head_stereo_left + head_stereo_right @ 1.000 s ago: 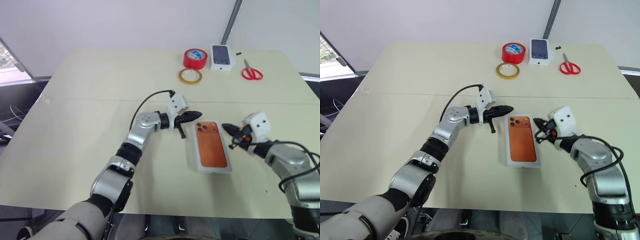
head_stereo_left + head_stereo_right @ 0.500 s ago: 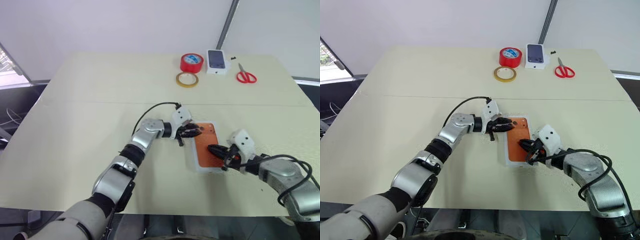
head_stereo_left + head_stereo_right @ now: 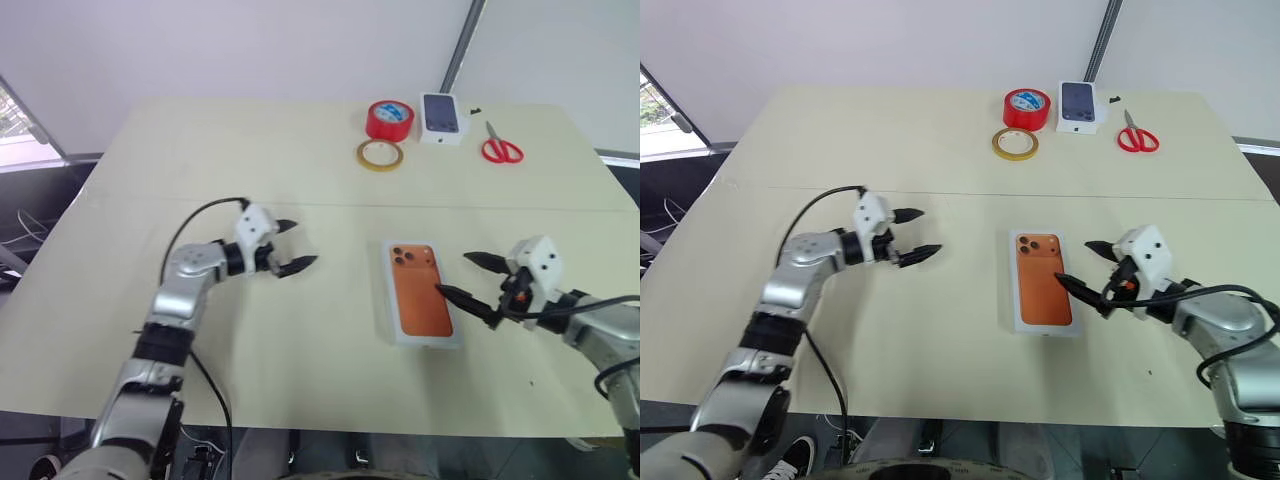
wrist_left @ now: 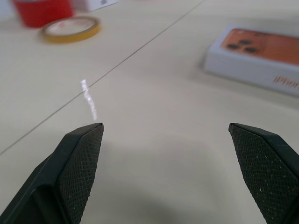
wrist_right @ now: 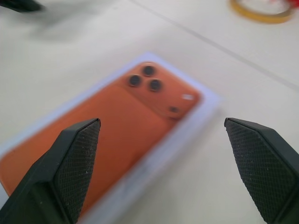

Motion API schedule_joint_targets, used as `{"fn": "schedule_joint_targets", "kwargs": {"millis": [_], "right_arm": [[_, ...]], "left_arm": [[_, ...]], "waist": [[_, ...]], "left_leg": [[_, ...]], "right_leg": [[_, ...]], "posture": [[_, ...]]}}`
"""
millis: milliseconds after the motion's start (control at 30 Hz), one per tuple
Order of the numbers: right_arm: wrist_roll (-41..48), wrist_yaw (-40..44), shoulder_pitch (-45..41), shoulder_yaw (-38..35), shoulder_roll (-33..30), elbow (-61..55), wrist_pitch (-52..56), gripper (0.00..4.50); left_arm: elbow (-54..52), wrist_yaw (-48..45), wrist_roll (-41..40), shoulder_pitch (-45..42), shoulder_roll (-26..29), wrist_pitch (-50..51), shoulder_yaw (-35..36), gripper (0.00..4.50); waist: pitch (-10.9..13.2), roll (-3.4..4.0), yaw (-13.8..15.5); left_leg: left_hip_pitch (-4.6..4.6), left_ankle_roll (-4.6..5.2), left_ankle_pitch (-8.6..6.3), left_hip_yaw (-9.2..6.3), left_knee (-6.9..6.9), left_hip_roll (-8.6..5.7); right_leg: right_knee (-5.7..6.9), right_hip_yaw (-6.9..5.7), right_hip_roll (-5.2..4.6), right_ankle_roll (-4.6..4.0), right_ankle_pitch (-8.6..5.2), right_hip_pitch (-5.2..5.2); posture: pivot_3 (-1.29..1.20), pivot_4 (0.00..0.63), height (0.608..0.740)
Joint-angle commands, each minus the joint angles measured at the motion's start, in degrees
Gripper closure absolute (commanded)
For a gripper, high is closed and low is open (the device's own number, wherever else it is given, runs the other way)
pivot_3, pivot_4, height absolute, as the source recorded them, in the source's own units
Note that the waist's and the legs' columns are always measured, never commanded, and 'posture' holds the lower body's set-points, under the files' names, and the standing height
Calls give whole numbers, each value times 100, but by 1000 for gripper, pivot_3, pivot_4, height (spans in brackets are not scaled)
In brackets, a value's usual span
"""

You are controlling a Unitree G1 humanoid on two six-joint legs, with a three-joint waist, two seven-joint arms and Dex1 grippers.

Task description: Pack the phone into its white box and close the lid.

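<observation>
Progress looks late, perhaps complete. The white box (image 3: pixel 424 342) lies flat on the table (image 3: pixel 200 150) between the two arms. Its top shows an orange face (image 3: pixel 420 295) with a dark lens cluster at the far corner, framed by a thin white rim.

In the left wrist view the box's side stands as a solid white wall with orange lettering along it, and the orange face sits flush with the top. I read that as the lid already seated, with a picture of the phone printed on it and the phone shut away beneath. I cannot rule out that the orange face is the phone itself, lying back-up in the open tray.

The other things on the table stand well apart at the far edge: a red tape roll (image 3: pixel 390 118), a yellow tape ring (image 3: pixel 381 153), red scissors (image 3: pixel 502 148) and a small white box (image 3: pixel 442 115) bearing a dark phone picture. None of them looks like a loose lid.

Both tools are released and grasp nothing. The left gripper (image 3: pixel 300 243) hangs over bare table well to the left of the box, fingers spread wide. The right gripper (image 3: pixel 455 273) hovers just beside the box's right edge, fingers also spread; whether its lower fingertip touches the rim I cannot tell.

If the lid is on, nothing is left but to check that it sits fully down. If not, the lid must still be found and fitted
</observation>
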Motion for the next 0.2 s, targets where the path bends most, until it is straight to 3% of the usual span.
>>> {"fn": "schedule_joint_targets", "kwargs": {"millis": [33,200], "right_arm": [[-102,238,-64,-128,-180,283,-371,63],[-247,540,-143,-8,-303,776,-682,63]], "left_arm": [[-230,7,-99,498,384,-152,307,0],[-447,37,-246,1116,739,-248,602,0]], "waist": [[-1,7,-15],[3,18,-8]], "left_leg": [[1,0,0,0,0,0],[3,1,0,1,-3,0]], "right_leg": [[-1,0,-1,0,0,1],[1,1,-2,-1,0,0]], "posture": [[0,150,740],[0,150,740]]}}
